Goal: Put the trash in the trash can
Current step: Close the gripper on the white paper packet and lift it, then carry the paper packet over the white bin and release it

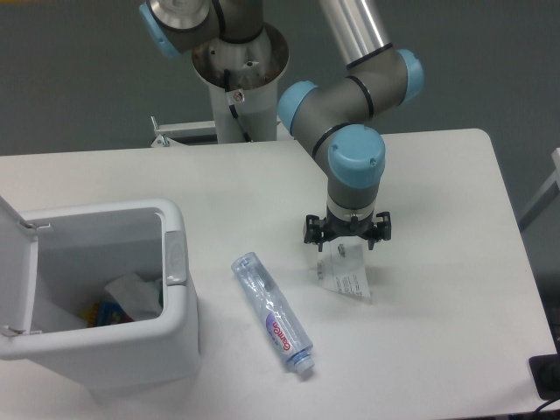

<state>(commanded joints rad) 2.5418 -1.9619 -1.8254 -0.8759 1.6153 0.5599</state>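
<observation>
The crushed clear bottle (272, 312) with a white, red-lettered label lies on the table in front of centre, cap end toward the front edge. The flat clear packet (346, 276) with a printed white label sits right of it. My gripper (347, 248) points straight down at the packet's far edge, and its jaws are wide open above that edge. The fingertips are visible on either side of the gripper body. The white trash can (179, 289) stands at the front left with its lid (16, 262) flipped open to the left.
The trash can holds some crumpled white paper and coloured scraps (122, 302). The arm's base column (238, 96) stands at the table's back edge. A dark object (547, 374) sits off the table's front right corner.
</observation>
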